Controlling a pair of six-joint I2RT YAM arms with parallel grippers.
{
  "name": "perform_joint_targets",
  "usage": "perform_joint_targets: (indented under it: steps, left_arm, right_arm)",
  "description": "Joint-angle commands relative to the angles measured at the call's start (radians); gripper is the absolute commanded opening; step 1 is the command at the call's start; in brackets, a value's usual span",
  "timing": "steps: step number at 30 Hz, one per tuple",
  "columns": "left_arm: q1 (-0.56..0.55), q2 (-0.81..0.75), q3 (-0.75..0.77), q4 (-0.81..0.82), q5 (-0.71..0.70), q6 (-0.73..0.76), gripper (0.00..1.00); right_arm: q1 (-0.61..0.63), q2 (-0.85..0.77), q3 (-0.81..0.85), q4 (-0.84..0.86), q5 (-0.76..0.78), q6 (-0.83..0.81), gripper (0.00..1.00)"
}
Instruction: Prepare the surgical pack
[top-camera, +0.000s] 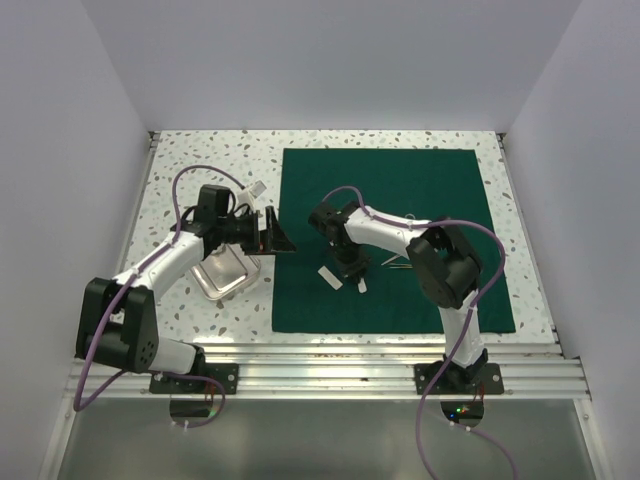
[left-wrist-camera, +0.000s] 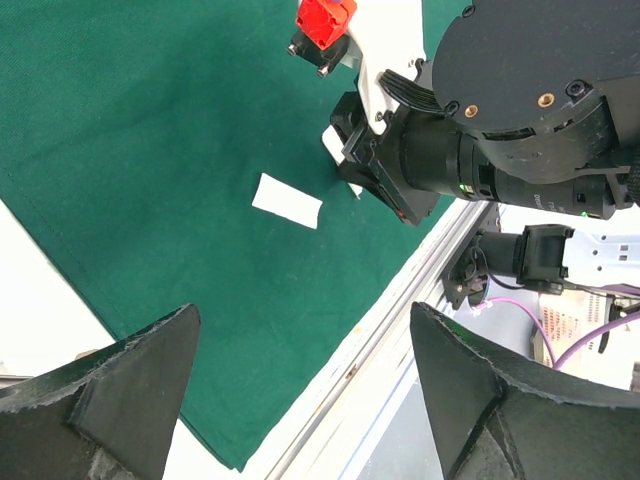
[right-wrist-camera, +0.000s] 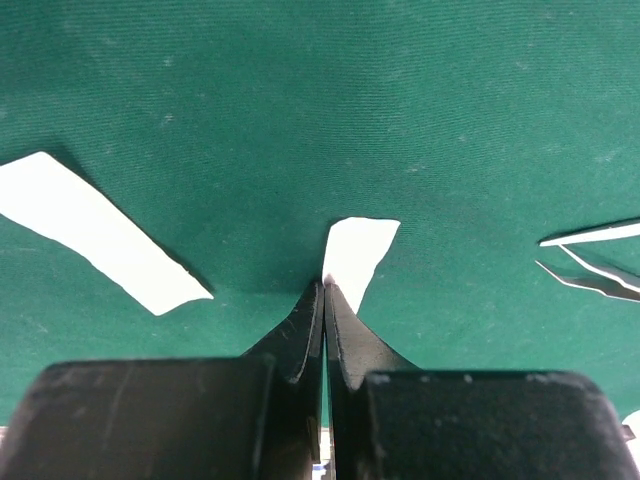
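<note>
My right claw is clenched tight. Its tips press together near the far end of the right pad; whether a pinch of it is caught between them I cannot tell. My left claw is spread wide and grasps nothing, hanging by the drape's left edge.

The drape lies flat over the right part of the table. Its near edge runs along the rail. Its left edge is just beside the tray, which sits on bare table. Walls shut the table in at left, back and right. The far half of the drape is open cloth; all that lies on it is in the near half.

By count there is one drape, one tray and two pads, the left pad lying flat just beside my right claw. The steel tools lie to that claw's right; how many I cannot tell.

Only the top view shows the tray. Only the left wrist view shows the drape's near edge against the rail up close. Only the right wrist view shows my tips meeting, and thin steel points at its right border.
</note>
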Motion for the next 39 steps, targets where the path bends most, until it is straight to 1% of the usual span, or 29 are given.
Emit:
perform_joint_targets:
  steps: [1,3,5,7,8,10,13,14,15,16,17,18,19,20,22,23,24,25,26,27,29,30,32,39]
  left_arm:
    - [-0.006,-0.035,0.015,-0.015,0.005,0.013,0.90]
    - [-0.007,-0.049,0.015,-0.018,0.014,0.016,0.91]
    - [-0.008,-0.059,0.019,-0.021,0.022,0.024,0.92]
    - [-0.009,-0.073,0.017,-0.024,0.030,0.025,0.95]
    - [-0.009,-0.082,0.019,-0.025,0.033,0.025,0.97]
    - [-0.011,-0.092,0.017,-0.021,0.040,0.028,0.98]
    - [-0.015,-0.104,0.019,-0.007,0.059,0.021,0.98]
    - [-0.015,-0.109,0.015,0.005,0.082,0.010,0.99]
    - [-0.020,-0.121,0.009,0.023,0.100,-0.002,1.00]
    - [-0.023,-0.125,-0.012,0.080,0.120,-0.036,1.00]
    - [-0.027,-0.139,-0.023,0.114,0.164,-0.054,1.00]
    - [-0.032,-0.148,-0.035,0.187,0.184,-0.096,1.00]
    - [-0.037,-0.156,-0.047,0.227,0.207,-0.116,1.00]
    - [-0.040,-0.164,-0.060,0.246,0.229,-0.125,1.00]
    - [-0.040,-0.165,-0.046,0.202,0.222,-0.084,1.00]
    - [-0.043,-0.150,0.000,0.120,0.179,-0.029,1.00]
    - [-0.043,-0.150,0.005,0.110,0.179,-0.024,1.00]
    - [-0.043,-0.150,0.005,0.103,0.162,-0.025,1.00]
    - [-0.044,-0.141,0.005,0.100,0.159,-0.029,1.00]
    - [-0.044,-0.139,0.003,0.093,0.157,-0.035,1.00]
    - [-0.046,-0.130,-0.001,0.071,0.129,-0.032,1.00]
    - [-0.047,-0.129,-0.009,0.068,0.128,-0.030,1.00]
    - [-0.047,-0.125,-0.020,0.064,0.120,-0.029,1.00]
    - [-0.049,-0.081,-0.005,0.016,0.123,0.028,1.00]
  right_arm:
    - [-0.005,-0.042,0.008,-0.005,-0.023,-0.027,0.00]
    - [-0.020,-0.102,0.000,-0.002,-0.054,-0.032,0.00]
    - [-0.039,-0.149,-0.012,0.023,-0.159,-0.055,0.00]
    - [-0.042,-0.212,-0.012,0.020,-0.180,-0.073,0.00]
    - [-0.051,-0.254,-0.012,0.023,-0.256,-0.084,0.00]
    - [-0.060,-0.289,-0.023,0.023,-0.284,-0.072,0.00]
    - [-0.089,-0.363,-0.060,0.049,-0.426,-0.063,0.00]
    - [-0.103,-0.387,-0.077,0.105,-0.483,-0.064,0.00]
    - [-0.106,-0.413,-0.109,0.133,-0.575,-0.052,0.00]
    - [-0.108,-0.465,-0.121,0.162,-0.621,-0.045,0.00]
    - [-0.117,-0.481,-0.127,0.199,-0.672,-0.038,0.00]
    - [-0.121,-0.496,-0.126,0.209,-0.773,-0.034,0.00]
    - [-0.123,-0.522,-0.124,0.222,-0.801,-0.029,0.00]
    - [-0.125,-0.535,-0.120,0.229,-0.797,-0.022,0.00]
    - [-0.129,-0.538,-0.097,0.186,-0.639,0.005,0.00]
    - [-0.144,-0.433,-0.083,0.058,-0.552,-0.029,0.05]
    - [-0.145,-0.432,-0.080,0.057,-0.515,-0.029,0.17]
    - [-0.146,-0.380,-0.084,0.052,-0.496,-0.017,0.20]
    - [-0.145,-0.351,-0.086,0.060,-0.487,0.001,0.22]
    - [-0.146,-0.326,-0.068,0.060,-0.412,0.011,0.27]
    - [-0.145,-0.251,-0.020,0.040,-0.372,0.015,0.38]
    - [-0.145,-0.234,-0.012,0.044,-0.356,0.018,0.45]
    - [-0.145,-0.188,0.009,0.055,-0.324,0.026,0.48]
    - [-0.125,-0.075,0.044,0.032,-0.240,0.060,0.47]
